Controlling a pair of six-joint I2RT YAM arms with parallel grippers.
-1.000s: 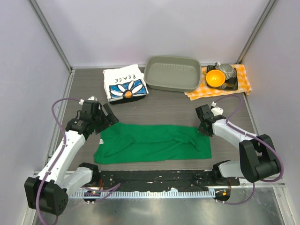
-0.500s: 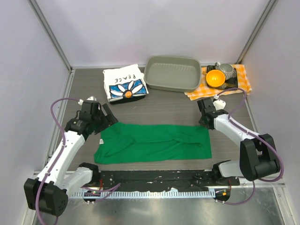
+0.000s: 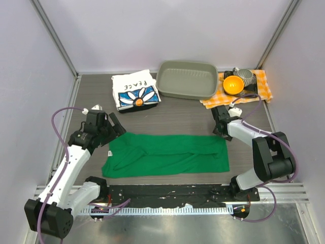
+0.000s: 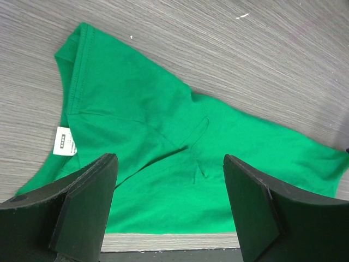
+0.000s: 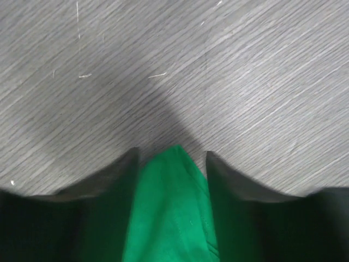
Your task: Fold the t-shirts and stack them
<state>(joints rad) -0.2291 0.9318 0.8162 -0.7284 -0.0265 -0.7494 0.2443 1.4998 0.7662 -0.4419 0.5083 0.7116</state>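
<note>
While my right claw (image 5: pixel 170 155) lets go of a corner of the green t-shirt (image 3: pixel 167 155) — spread on the tabletop (image 3: pixel 183 119) — my left claw (image 4: pixel 169 159) hangs open above its label end. The white t-shirt (image 3: pixel 134 90) lies folded behind.

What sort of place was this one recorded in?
Likely a robot test cell, not a home: two arms bolted to a rail, plain walls on metal posts, staged props like the green t-shirt.

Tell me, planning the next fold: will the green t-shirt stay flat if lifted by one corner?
Likely not: the green t-shirt lies wrinkled, so it should droop. Its corner folds between the right fingers, suggesting thin, light cloth.
</note>
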